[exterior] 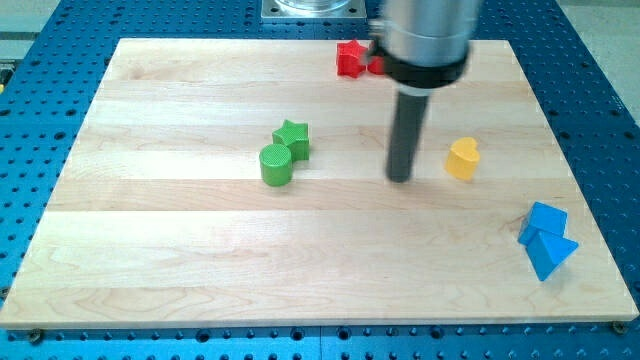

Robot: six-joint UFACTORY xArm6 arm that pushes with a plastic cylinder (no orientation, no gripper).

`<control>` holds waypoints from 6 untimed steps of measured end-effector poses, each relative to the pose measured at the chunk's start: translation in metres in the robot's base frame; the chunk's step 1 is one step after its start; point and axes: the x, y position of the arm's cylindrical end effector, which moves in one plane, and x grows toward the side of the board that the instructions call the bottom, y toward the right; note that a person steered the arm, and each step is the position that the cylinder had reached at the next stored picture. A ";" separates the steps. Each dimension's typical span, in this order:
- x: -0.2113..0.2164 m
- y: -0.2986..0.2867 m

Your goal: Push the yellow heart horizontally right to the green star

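The yellow heart [462, 158] lies on the wooden board at the view's right of centre. The green star [292, 138] lies left of centre, touching a green cylinder [276, 165] at its lower left. My tip [401, 178] rests on the board between them, a short gap to the left of the yellow heart and well to the right of the green star. It touches no block.
A red block [351, 58] sits at the board's top edge, partly behind the arm's grey body [425, 40]. A blue cube [545, 220] and a blue triangular block [551, 251] lie together near the right edge. The board [200, 260] rests on a blue perforated table.
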 end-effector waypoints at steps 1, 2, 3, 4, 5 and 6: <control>-0.019 0.054; -0.023 0.031; -0.024 0.031; -0.023 0.031; -0.023 0.028; 0.001 0.029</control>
